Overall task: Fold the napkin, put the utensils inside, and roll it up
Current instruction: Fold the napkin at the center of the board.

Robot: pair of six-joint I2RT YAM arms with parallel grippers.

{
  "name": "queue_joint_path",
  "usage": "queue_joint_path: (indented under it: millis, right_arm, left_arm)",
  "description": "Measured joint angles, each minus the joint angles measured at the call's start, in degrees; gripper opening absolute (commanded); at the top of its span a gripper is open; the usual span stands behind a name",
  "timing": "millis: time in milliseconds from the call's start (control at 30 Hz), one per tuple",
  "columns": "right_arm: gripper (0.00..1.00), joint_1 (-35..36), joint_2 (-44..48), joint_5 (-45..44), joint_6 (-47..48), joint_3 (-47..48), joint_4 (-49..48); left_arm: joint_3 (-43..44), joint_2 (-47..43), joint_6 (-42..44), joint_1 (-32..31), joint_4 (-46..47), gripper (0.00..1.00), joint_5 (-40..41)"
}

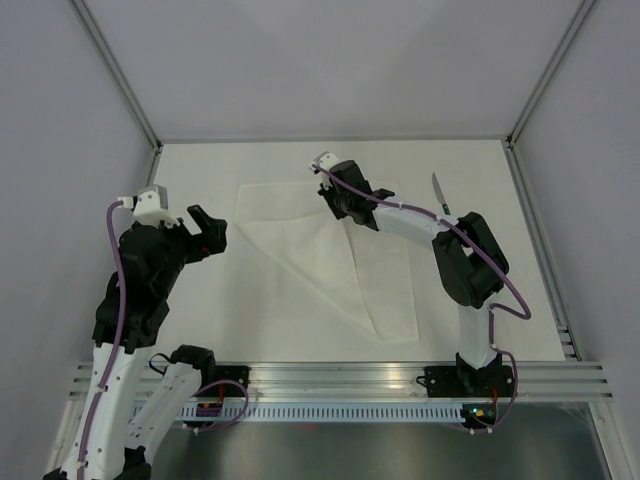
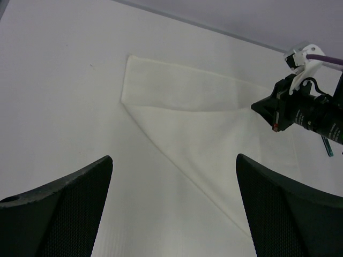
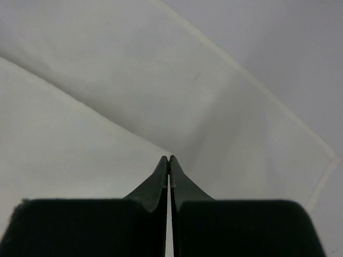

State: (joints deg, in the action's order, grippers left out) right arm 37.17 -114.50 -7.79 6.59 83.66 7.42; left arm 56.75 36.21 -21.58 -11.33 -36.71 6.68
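The white napkin (image 1: 330,250) lies in the middle of the table, partly folded, with one layer turned over along a diagonal crease. My right gripper (image 1: 332,203) is over its far part, shut on the edge of the upper layer (image 3: 169,157). The napkin fills the right wrist view (image 3: 80,144). My left gripper (image 1: 212,228) is open and empty, above bare table just left of the napkin; its fingers frame the diagonal fold (image 2: 203,123). One knife (image 1: 439,195) with a dark handle lies at the far right, apart from the napkin; its teal handle shows behind the right arm (image 2: 327,145).
A metal rail (image 1: 330,375) runs along the near edge by the arm bases. Grey walls and frame posts (image 1: 130,95) close the table on the left, far and right sides. The right arm (image 1: 465,260) stretches over the napkin's right side.
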Motion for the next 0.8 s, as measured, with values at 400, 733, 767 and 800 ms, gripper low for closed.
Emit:
queue_joint_path:
  millis: [400,733,767,800]
  right_arm:
    - [0.01,-7.3,0.0,-0.1,0.6,0.0,-1.2]
    - [0.01,-12.4,0.0,-0.1,0.7,2.8,-1.3]
    - [0.00,-12.9,-0.1,-0.1,0.7,3.2,-1.4]
    - [0.00,-13.3,-0.3,-0.1,0.7,3.6,-1.4]
  left_arm:
    - [-2.4,0.0,0.0,0.0,1.8,1.00,-0.9]
    - [-3.6,0.1,0.0,0.0,2.6,1.00,-1.1]
    - [-3.7,0.1,0.0,0.0,2.6,1.00,-1.1]
    - [-3.8,0.1,0.0,0.0,2.6,1.00,-1.1]
